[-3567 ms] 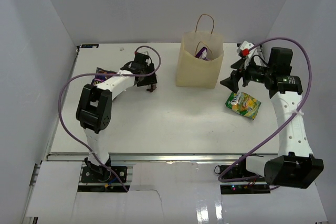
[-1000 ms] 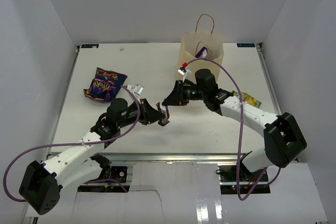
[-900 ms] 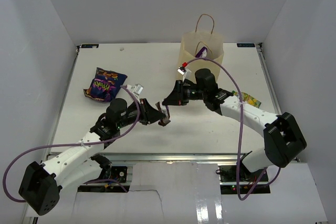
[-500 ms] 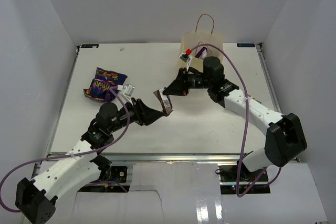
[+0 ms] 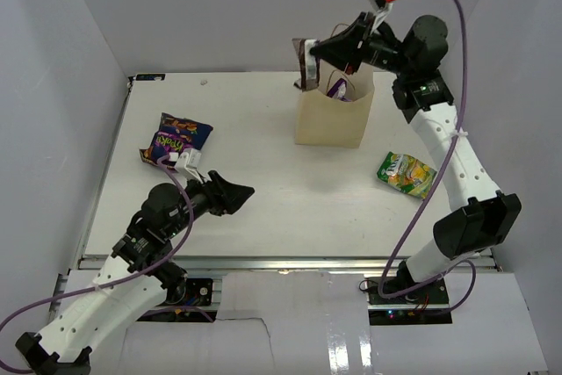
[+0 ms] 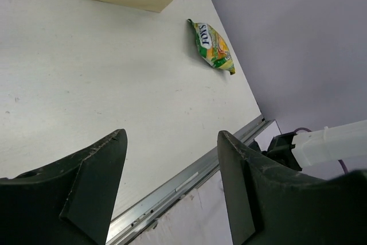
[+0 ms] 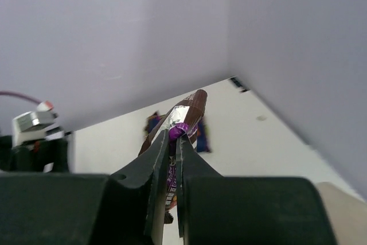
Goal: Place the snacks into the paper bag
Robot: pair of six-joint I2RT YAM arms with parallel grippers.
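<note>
The right tool [image 5: 318, 56] is clamped narrow around a small brown packet [image 5: 305, 64], which hangs in the air just above the left rim of the paper bag [image 5: 329, 120]. From above, the packet looks to sit over the edge of the bag's mouth, not over its middle. A release here risks the packet catching the rim and sliding down outside. The better move is probably to carry it a little further right, until it is over the purple packet [image 5: 336, 88] already lying inside. The arm could then dip it toward the opening before the fingers part. The bag is light and stands free on the desk [image 5: 255, 129], so the arm should not brush its wall. The left tool [image 5: 239, 191] is spread wide with nothing between its fingers, well above the near desk and well clear of the bag. A green-yellow packet [image 5: 407, 173] and a dark blue packet [image 5: 176, 138] lie on the desk, not yet bagged.
</note>
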